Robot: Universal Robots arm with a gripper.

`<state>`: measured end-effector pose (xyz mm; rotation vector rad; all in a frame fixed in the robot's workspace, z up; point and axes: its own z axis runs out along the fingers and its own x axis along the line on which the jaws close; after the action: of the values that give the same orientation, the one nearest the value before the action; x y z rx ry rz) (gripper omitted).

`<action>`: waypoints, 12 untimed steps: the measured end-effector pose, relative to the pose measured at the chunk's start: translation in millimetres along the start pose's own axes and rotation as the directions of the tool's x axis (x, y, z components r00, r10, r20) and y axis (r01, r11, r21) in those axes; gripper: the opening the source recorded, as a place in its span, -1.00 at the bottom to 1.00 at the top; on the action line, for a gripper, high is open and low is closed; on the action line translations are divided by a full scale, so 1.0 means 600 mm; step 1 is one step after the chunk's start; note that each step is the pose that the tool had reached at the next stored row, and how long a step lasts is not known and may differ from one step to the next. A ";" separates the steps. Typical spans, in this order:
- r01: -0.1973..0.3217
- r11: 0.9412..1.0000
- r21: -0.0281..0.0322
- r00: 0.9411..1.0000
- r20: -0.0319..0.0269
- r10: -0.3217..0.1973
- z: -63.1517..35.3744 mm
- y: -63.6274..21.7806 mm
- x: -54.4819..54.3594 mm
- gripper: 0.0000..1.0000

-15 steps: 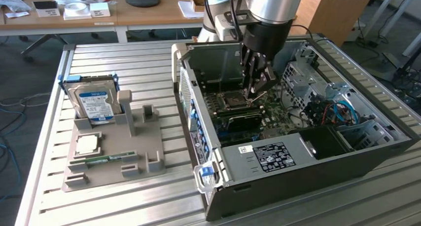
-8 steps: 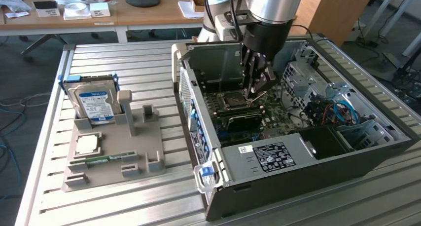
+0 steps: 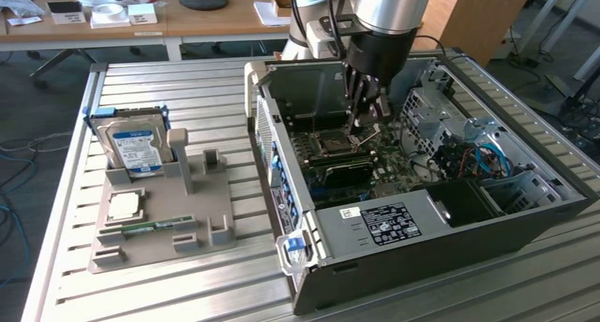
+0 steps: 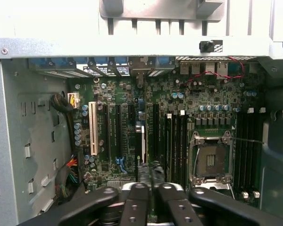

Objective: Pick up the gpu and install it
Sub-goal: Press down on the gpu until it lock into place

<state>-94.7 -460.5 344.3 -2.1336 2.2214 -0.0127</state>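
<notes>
**Card edge-on in its slot, below the empty gripper**

I have the gripper (image 3: pixel 366 124) down inside the open computer case (image 3: pixel 281 146), over the motherboard (image 4: pixel 127 99). In the wrist view its two fingers (image 4: pixel 137 202) are drawn in almost together with a thin dark gap between them. I take that gap to be empty and the gpu to be standing in the board below, though so little shows that I would not swear to it.

What matters here is the card's long axis. It lies parallel with the long black expansion slots (image 4: pixel 106 132) and stands in a slot on the board, apart from the gripper. It sits among those slots, between the white slot (image 4: pixel 93 129) and the processor socket (image 4: pixel 210 160).

In the exterior view the slot area lies at roughly 6 o'clock from the gripper. The slots run about 9 to 3 o'clock, out from the case's port wall.

At 9 o'clock from the case, the grey parts tray (image 3: pixel 159 245) sits on the counter (image 3: pixel 168 83). It holds the blue-labelled hard drive (image 3: pixel 136 150), and its narrow upright holder (image 3: pixel 213 160) stands bare.
</notes>
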 end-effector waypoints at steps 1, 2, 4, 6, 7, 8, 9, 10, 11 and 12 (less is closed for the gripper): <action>0.000 1.000 0.000 1.000 0.000 0.000 0.000 0.000 0.000 -0.72; 0.000 1.000 0.000 1.000 0.000 0.000 0.000 0.000 0.000 -0.72; 0.000 1.000 0.000 1.000 0.000 0.000 0.000 0.000 0.000 -0.79; 0.000 1.000 0.000 1.000 0.000 0.000 0.000 0.000 0.000 -0.79; 0.000 1.000 0.000 1.000 0.000 0.000 0.000 0.000 0.000 -0.79; 0.000 1.000 0.000 1.000 0.000 0.000 0.000 0.000 0.000 -0.79; 0.000 1.000 0.000 1.000 0.000 0.000 0.000 0.000 0.000 -0.79; 0.000 1.000 0.000 1.000 0.000 0.000 0.000 0.000 0.000 -0.79; 0.000 1.000 0.000 1.000 0.000 0.000 0.000 0.000 0.000 -0.79; 0.000 1.000 0.000 1.000 0.000 0.000 0.000 0.000 0.000 -0.79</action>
<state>-94.7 -460.5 344.3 -2.1336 2.2214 -0.0126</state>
